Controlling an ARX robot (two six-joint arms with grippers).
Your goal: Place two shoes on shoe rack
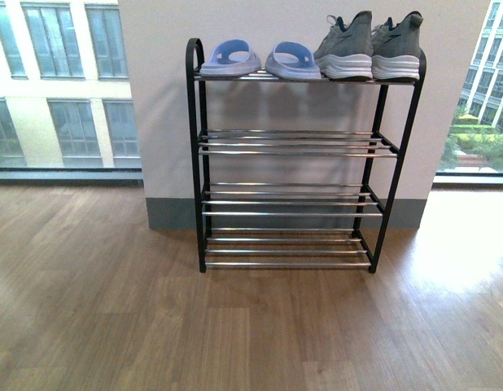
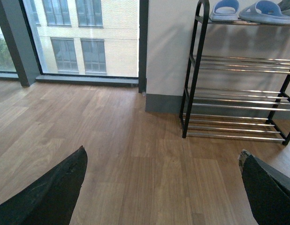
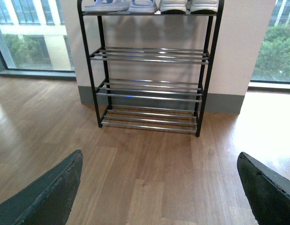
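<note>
Both my left tool (image 2: pixel 161 187) and right tool (image 3: pixel 159 187) hang wide open and empty, well back from the shoe rack (image 1: pixel 194 163), so the only risk I judge is nudging the grey sneakers (image 1: pixel 369 47) or blue slippers (image 1: pixel 260 59) off its top shelf by reaching in again.

Both wrist views show broad, matte black fingers (image 2: pixel 51 197) with rounded, slightly scuffed tips.

Black-framed shoe rack (image 1: pixel 196 163), four tiers of chrome bars, stands upright on the floor against the wall. Top tier holds all shoes: light-blue slippers (image 1: pixel 260 59) side by side on the left, grey sneakers (image 1: pixel 369 46) with white soles on the right. Lower three tiers bare.
</note>
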